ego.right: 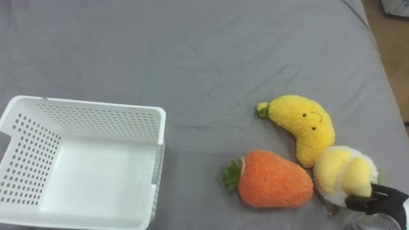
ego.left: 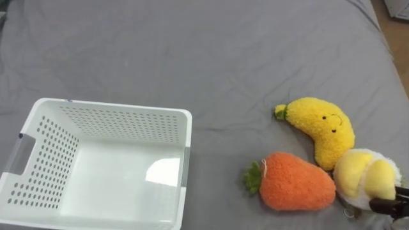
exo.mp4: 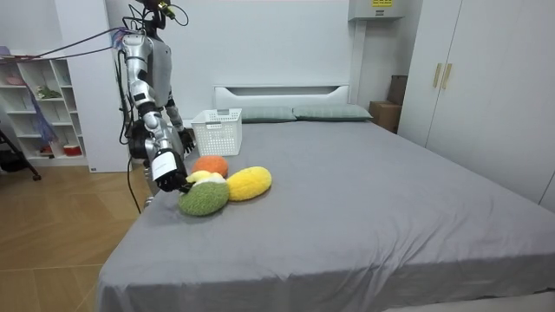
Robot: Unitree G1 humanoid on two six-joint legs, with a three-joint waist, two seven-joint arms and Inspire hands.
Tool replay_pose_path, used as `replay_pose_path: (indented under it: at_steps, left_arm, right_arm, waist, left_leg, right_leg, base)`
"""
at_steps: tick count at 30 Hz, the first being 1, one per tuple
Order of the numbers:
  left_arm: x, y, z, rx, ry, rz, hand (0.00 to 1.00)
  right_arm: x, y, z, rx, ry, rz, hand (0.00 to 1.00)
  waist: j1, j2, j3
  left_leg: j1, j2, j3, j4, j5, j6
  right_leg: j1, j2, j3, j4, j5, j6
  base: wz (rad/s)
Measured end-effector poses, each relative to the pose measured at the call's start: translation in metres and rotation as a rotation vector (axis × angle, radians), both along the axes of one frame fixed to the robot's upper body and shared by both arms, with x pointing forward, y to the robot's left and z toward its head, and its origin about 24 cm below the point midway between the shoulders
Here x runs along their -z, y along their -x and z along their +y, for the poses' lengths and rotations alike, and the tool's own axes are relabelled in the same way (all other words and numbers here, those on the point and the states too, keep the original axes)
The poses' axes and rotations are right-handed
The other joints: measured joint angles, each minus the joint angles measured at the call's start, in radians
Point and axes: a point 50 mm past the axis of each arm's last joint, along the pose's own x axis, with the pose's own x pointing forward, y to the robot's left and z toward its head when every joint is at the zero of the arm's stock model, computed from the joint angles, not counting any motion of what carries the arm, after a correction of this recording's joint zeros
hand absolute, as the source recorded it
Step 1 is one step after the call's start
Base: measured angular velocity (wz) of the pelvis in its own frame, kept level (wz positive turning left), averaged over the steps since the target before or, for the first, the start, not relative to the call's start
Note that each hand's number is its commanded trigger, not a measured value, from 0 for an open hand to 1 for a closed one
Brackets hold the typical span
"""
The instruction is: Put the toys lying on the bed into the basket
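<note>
Eye views: white basket [ego.left: 121, 121] near left on the grey bed [ego.left: 192, 51], nothing in it. Near right, banana plush [ego.left: 323, 128], carrot plush [ego.left: 297, 182] and pale round plush [ego.left: 364, 179] lie touching. Dark fingers of the right hand [ego.left: 390, 206] meet the round plush's near edge; can't tell if they grip it. Room view adds a green side on that plush, the robot standing at the bedside, and the left hand [exo.mp4: 185, 139] by the basket, grip unclear. Pillows [exo.mp4: 329, 113] at the head, wardrobe [exo.mp4: 486, 87] right, shelf [exo.mp4: 43, 95] left, wood floor [exo.mp4: 61, 234].
</note>
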Motion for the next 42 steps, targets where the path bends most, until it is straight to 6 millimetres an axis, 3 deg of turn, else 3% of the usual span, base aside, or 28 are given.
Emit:
replay_pose_path:
  at_steps: [9,15,22,29,36,42]
  left_arm:
    - [0.0,-0.001,0.0,0.003,0.0,0.0,0.0]
    - [-0.002,0.0,0.005,-0.005,-0.012,0.0,0.0]
    - [-0.001,0.007,0.006,-0.025,-0.013,0.01,0.0]
    - [-0.001,0.019,0.009,-0.07,-0.032,0.036,0.0]
    - [-0.001,0.025,0.01,-0.105,-0.039,0.051,0.0]
    - [0.0,0.03,0.007,-0.118,-0.042,0.067,0.0]
  right_arm:
    - [0.0,0.0,0.0,-0.001,-0.002,0.002,1.0]
    - [-0.002,-0.002,-0.001,0.004,0.005,-0.012,1.0]
    - [-0.007,0.0,-0.001,-0.047,0.042,-0.037,1.0]
    - [-0.025,-0.014,0.006,-0.174,0.112,-0.1,1.0]
    - [-0.065,-0.034,0.025,-0.339,0.226,-0.273,1.0]
    - [-0.08,-0.042,0.032,-0.371,0.243,-0.341,1.0]
  waist:
    - [0.001,-0.001,0.0001]
    - [-0.002,-0.014,-0.0065]
    - [-0.005,-0.021,-0.0066]
    - [-0.028,-0.039,-0.0071]
    - [-0.045,-0.04,-0.0104]
    - [-0.053,-0.04,-0.0104]
  left_leg:
    - [-0.007,0.003,0.0,0.009,0.0,0.0]
    - [-0.008,0.006,0.002,0.005,0.003,-0.005]
    - [0.028,0.006,0.011,0.002,0.004,-0.006]
    - [0.091,0.007,0.021,-0.01,0.003,-0.006]
    - [0.122,0.007,0.028,-0.018,0.003,-0.006]
    - [0.154,0.007,0.035,-0.031,0.003,-0.006]
  right_leg:
    - [-0.002,0.002,0.001,0.002,0.003,-0.004]
    - [-0.007,0.003,0.004,0.005,0.003,-0.005]
    - [0.021,0.003,0.015,0.003,0.003,-0.005]
    - [0.07,0.005,0.03,-0.001,0.002,-0.005]
    - [0.102,0.006,0.039,0.001,0.002,-0.005]
    - [0.124,0.007,0.042,0.002,0.002,-0.005]
  base:
    - [0.0]
    - [-0.01]
    - [-0.05]
    - [-0.05]
    - [-0.03]
    - [-0.03]
